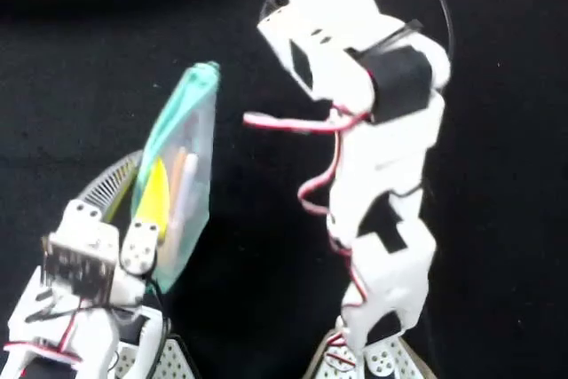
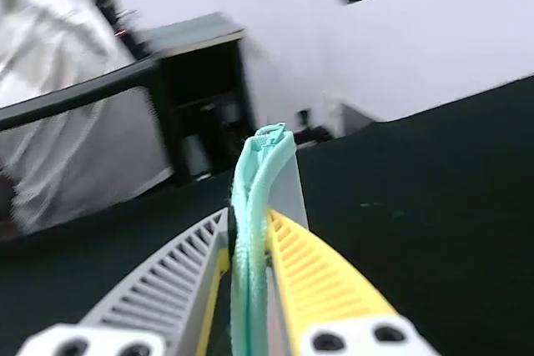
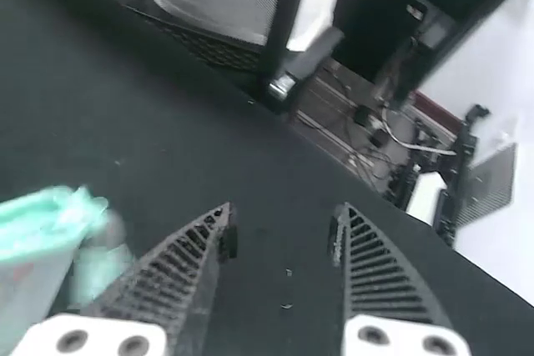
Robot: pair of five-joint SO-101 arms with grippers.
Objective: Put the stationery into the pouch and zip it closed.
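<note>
One pouch (image 1: 188, 126) hangs clamped in our left gripper (image 2: 248, 218), stationery (image 1: 180, 185) inside. We see our right gripper (image 3: 284, 216) gaping wide.

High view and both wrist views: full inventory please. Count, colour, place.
Clear plastic pouch with teal zip edge: 1, clear and teal, raised in the left tool.
Pen-like stationery pieces: at least 2, orange and white, inside the pouch; exact count unclear.
Black cloth-covered table: 1, black, under both arms.
Black cabinet: 1, black, in the room beyond the table.
Left tool: 1, one grey finger and one yellow, shut on the pouch's teal edge.
Right tool: 1, black fingers, open, over bare table beside the pouch.
White right arm: 1, white with red-and-white cable, right of the pouch.
</note>
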